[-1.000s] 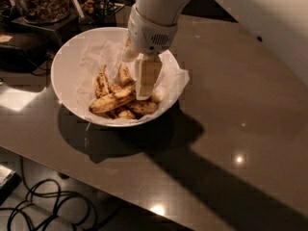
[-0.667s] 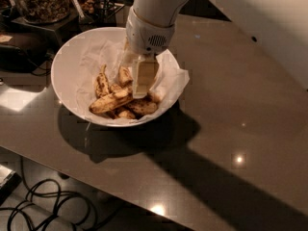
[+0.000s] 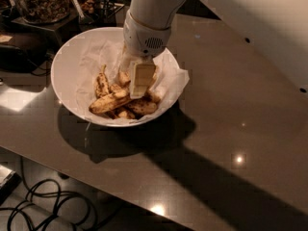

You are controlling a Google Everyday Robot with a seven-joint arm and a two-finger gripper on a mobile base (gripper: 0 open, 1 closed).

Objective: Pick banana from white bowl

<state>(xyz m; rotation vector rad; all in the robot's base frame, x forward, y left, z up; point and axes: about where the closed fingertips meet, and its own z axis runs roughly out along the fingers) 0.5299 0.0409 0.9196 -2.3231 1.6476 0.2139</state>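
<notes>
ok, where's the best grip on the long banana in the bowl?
Probably mid-body, from above, closing across its width: the banana lies flat atop the pile in the white bowl. The gripper is down in the bowl over one end; the other half is exposed.

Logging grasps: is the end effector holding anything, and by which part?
Cannot tell. The end effector is down in the white bowl, right by the banana; no clear hold shows.

gripper low inside white bowl, contact not determinable, banana end nearest the jaws covered, bowl rim behind the jaws hidden by arm, arm cropped at top edge, cables cropped lower left
</notes>
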